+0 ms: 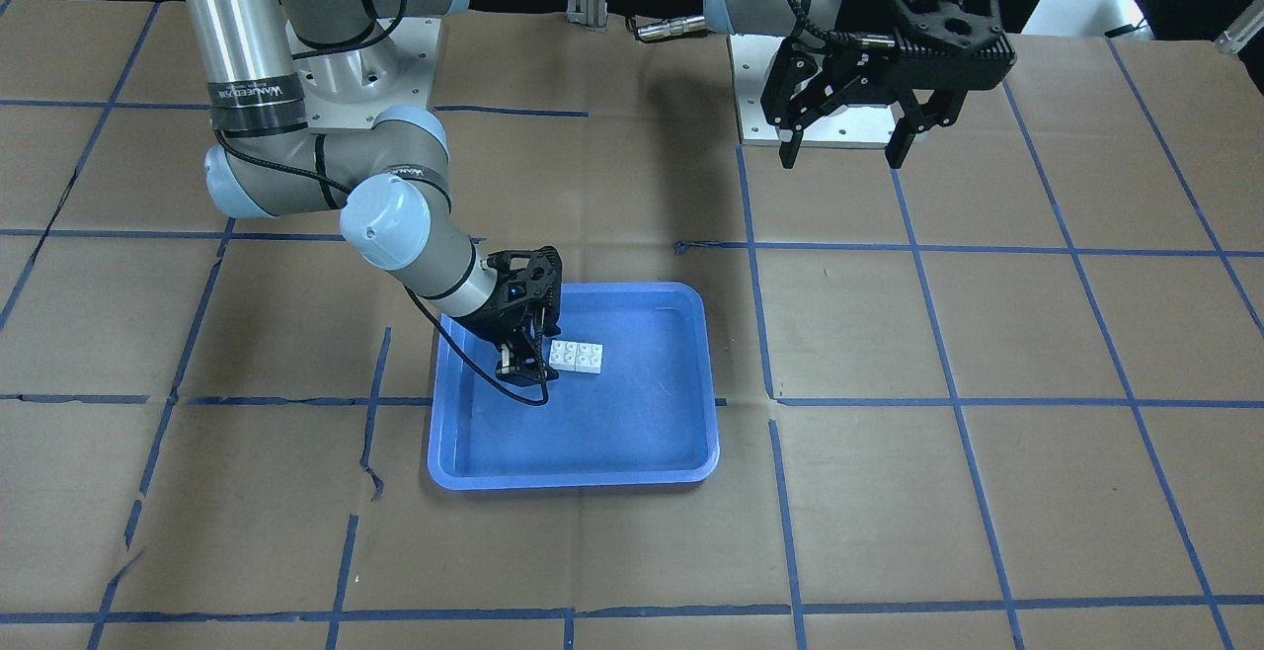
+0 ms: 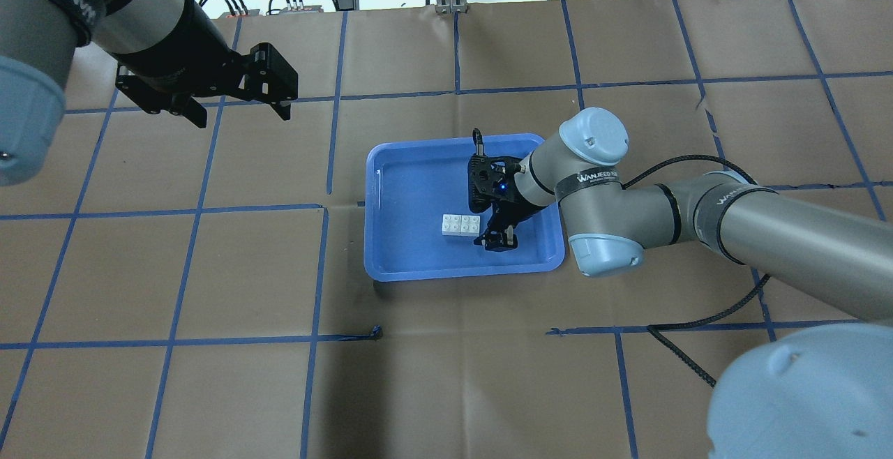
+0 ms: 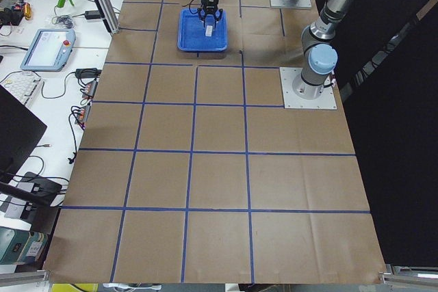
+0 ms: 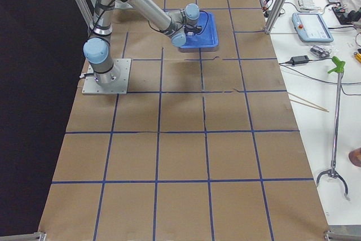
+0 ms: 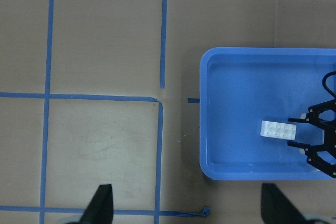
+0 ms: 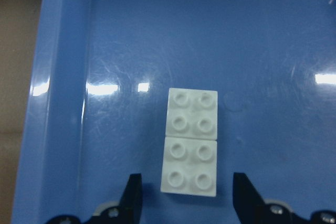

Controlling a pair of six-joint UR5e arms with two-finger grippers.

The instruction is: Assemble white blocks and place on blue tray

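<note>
The two white blocks (image 1: pixel 576 357) lie side by side, edges touching, studs up, on the floor of the blue tray (image 1: pixel 592 433). They also show in the overhead view (image 2: pixel 461 224), the left wrist view (image 5: pixel 279 129) and the right wrist view (image 6: pixel 191 141). My right gripper (image 1: pixel 523 365) is low inside the tray and open. Its fingers (image 6: pixel 133 195) flank the near end of the blocks with a gap on each side. My left gripper (image 1: pixel 841 151) is open and empty, high above the table and far from the tray (image 2: pixel 411 187).
The table is covered in brown paper with a grid of blue tape lines. The tray (image 5: pixel 236 93) sits near the middle. The arm bases stand at the robot's edge. Desks with cables and a teach pendant (image 4: pixel 312 28) lie beyond the far table edge.
</note>
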